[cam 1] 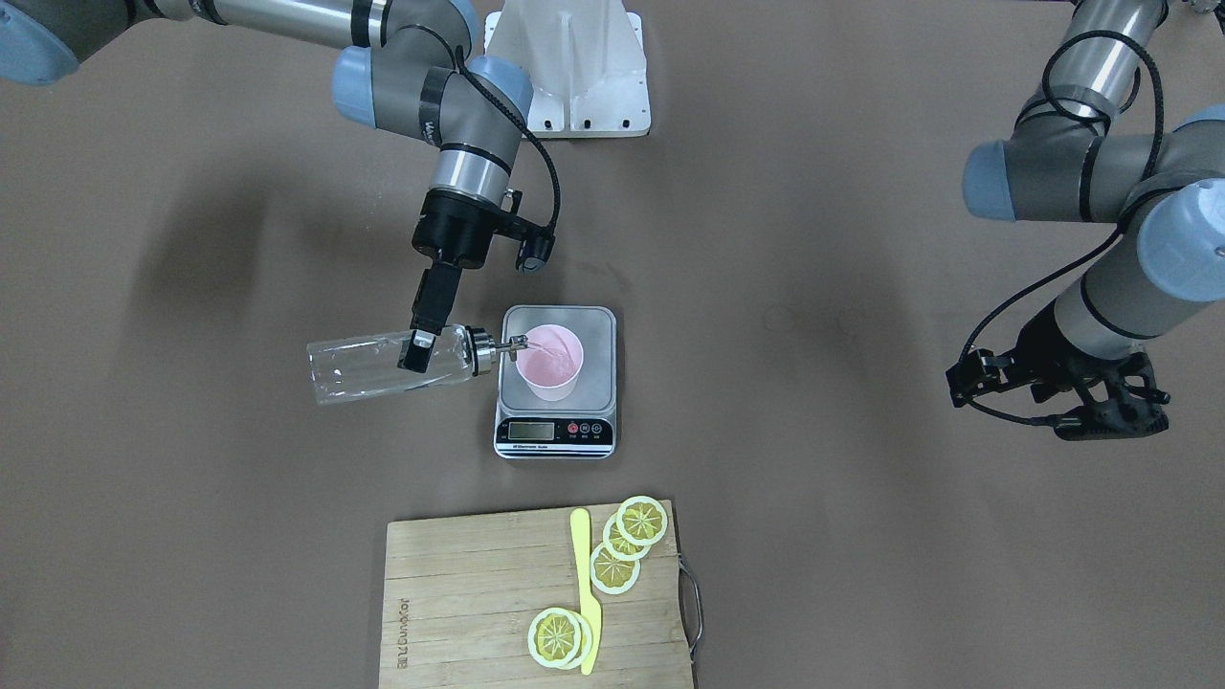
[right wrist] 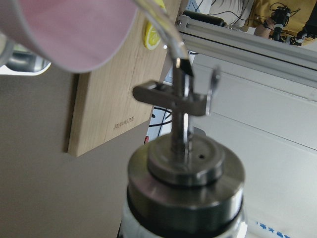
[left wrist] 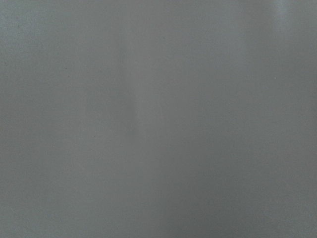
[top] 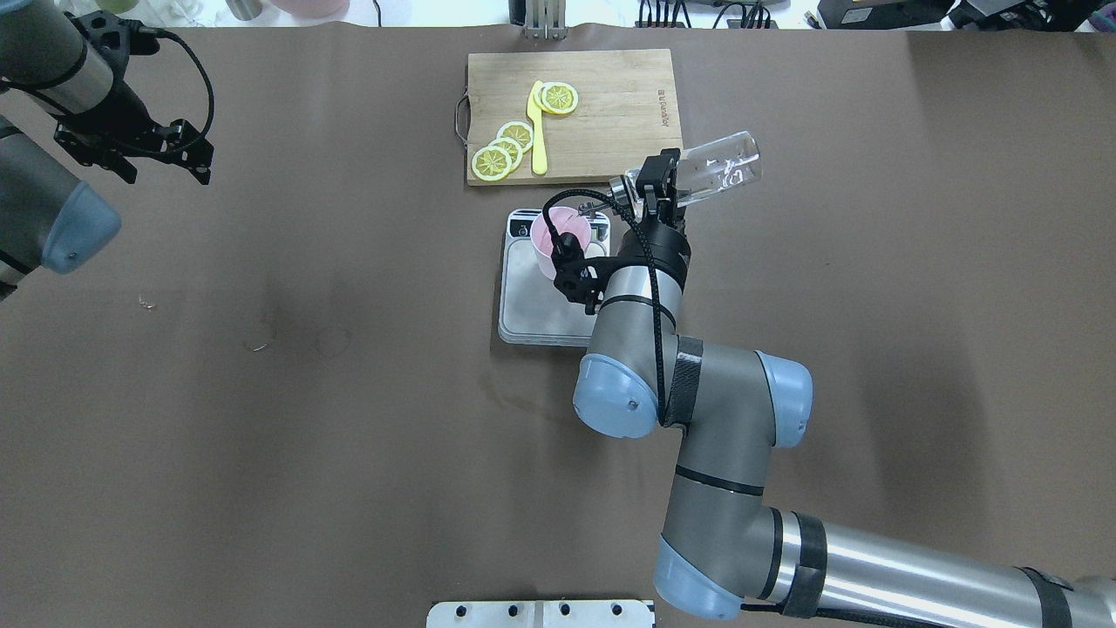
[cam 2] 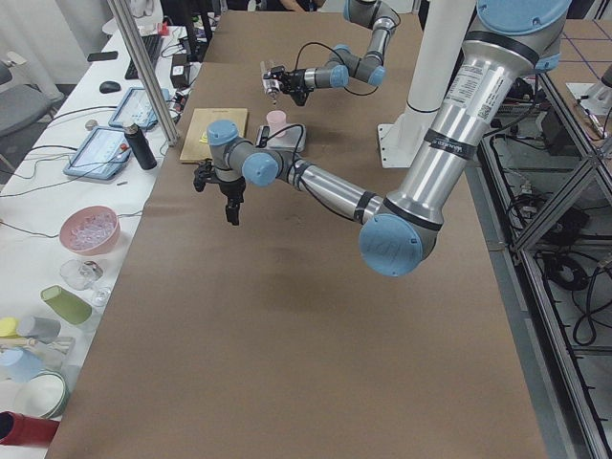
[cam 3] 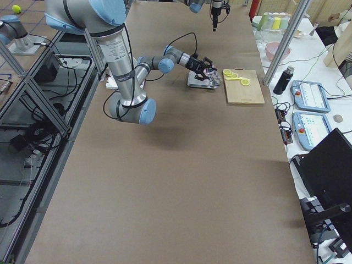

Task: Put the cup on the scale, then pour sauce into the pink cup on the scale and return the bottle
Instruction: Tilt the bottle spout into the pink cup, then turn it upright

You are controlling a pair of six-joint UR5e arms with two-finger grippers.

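The pale pink cup (cam 1: 550,362) stands upright on the silver scale (cam 1: 595,388). My right gripper (cam 1: 418,349) is shut on the clear glass bottle (cam 1: 368,371) and holds it tipped on its side. The bottle's silver spout (cam 1: 507,344) reaches over the cup's rim. In the right wrist view a thin clear stream of sauce (right wrist: 159,26) runs from the spout (right wrist: 181,84) into the cup (right wrist: 69,29). In the overhead view the bottle (top: 719,167) and cup (top: 549,235) show beyond my right wrist. My left gripper (cam 1: 1110,416) hangs open and empty, far off to the side (top: 139,148).
A bamboo cutting board (cam 1: 469,593) with lemon slices (cam 1: 627,545) and a yellow knife (cam 1: 586,588) lies just past the scale (top: 532,305) on the operators' side. A white mount (cam 1: 584,77) stands at the robot's base. The left wrist view shows only grey.
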